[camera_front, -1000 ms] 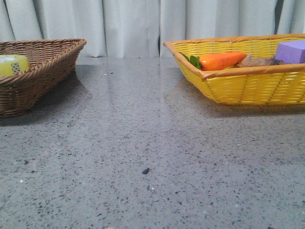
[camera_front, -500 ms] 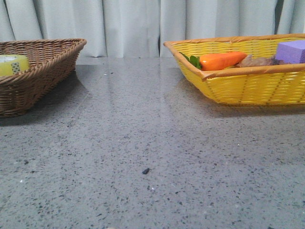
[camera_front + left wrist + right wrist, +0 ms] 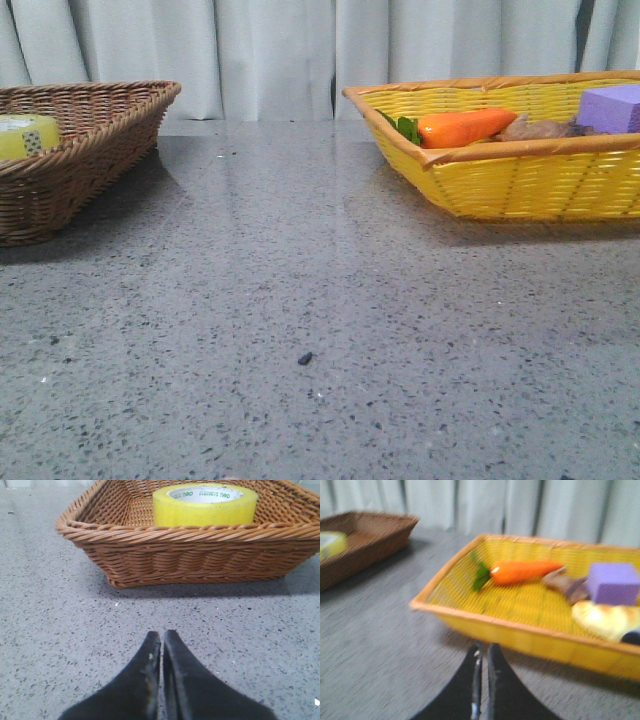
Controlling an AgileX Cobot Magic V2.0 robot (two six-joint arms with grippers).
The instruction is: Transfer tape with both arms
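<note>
Meanwhile, glossy tape sits in woven wicker basket; both claws closed, empty.

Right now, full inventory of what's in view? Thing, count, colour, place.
roll of translucent yellow packing tape: 1, yellow, in the brown basket
brown wicker basket: 1, brown, table's left
yellow woven basket: 1, yellow, table's right
orange carrot: 1, orange with green top, yellow basket
purple block: 1, purple, yellow basket
pale rounded item: 1, cream, yellow basket
grey speckled table: 1
left fingers: black, shut, before the brown basket
right fingers: black, shut, before the yellow basket
</note>
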